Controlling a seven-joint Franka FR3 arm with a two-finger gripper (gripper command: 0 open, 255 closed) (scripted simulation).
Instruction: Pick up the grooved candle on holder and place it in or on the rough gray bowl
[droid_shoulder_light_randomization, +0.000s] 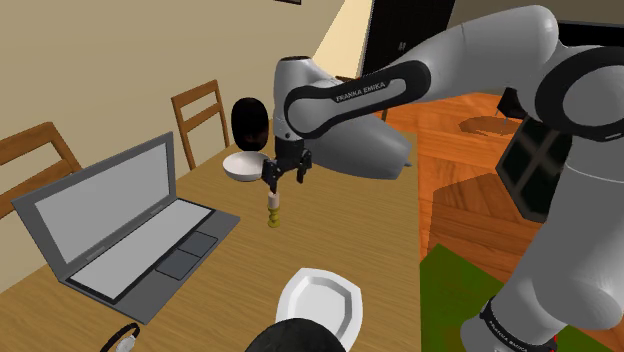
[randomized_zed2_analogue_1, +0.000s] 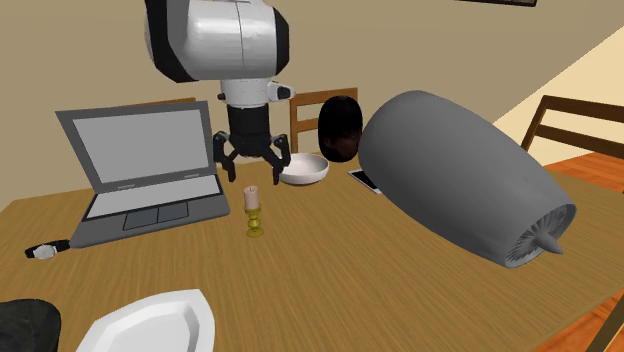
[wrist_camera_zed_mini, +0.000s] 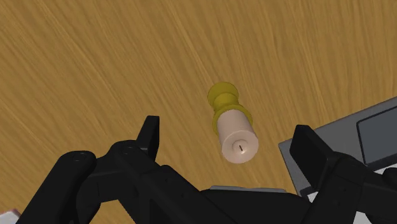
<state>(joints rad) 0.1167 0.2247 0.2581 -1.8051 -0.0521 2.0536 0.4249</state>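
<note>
Wooden tabletop (droid_shoulder_light_randomization: 340, 235) carried everything. White arm (droid_shoulder_light_randomization: 360, 95) reached over it. Open grey laptop (droid_shoulder_light_randomization: 120, 225) sat at the shoulder view's left. White plate (droid_shoulder_light_randomization: 320, 305) lay near the stand-side edge. Pale bowl (droid_shoulder_light_randomization: 243, 167) sat farther back, just beside a dark rounded object (droid_shoulder_light_randomization: 248, 122). Claw (randomized_zed2_analogue_1: 251, 165) hung released, fingers spread, gripping nothing. Pale candle on yellow holder (droid_shoulder_light_randomization: 273, 211) stood upright on the tabletop under the claw, untouched, near the laptop's corner, apart from the bowl
</note>
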